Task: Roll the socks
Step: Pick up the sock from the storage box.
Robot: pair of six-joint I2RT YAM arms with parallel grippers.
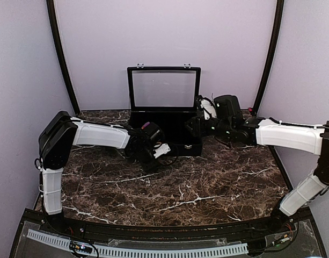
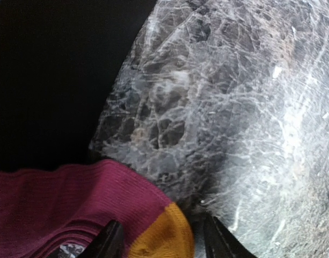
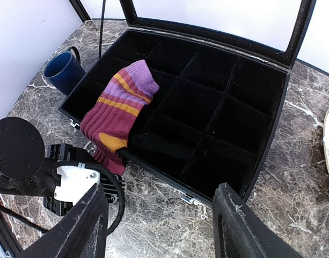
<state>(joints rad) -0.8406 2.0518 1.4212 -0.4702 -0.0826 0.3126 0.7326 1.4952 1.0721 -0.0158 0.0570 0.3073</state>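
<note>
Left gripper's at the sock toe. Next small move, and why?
Probably close the left gripper on the maroon sock: its orange toe lies between the open jaws, and the sock drapes over the box front, so it needs pulling onto the table first.

Top external view from high behind both arm bases, angled down and forward over the marble table (image 1: 207, 188) to the open black box (image 1: 180, 148) near the back wall. Left wrist view almost against the table, its lower left filled by the maroon sock (image 2: 62, 204). Right wrist view from farther off, looking down and leftward across the same box (image 3: 207, 40), sock (image 3: 118, 105) and left arm (image 3: 24, 156).
</note>
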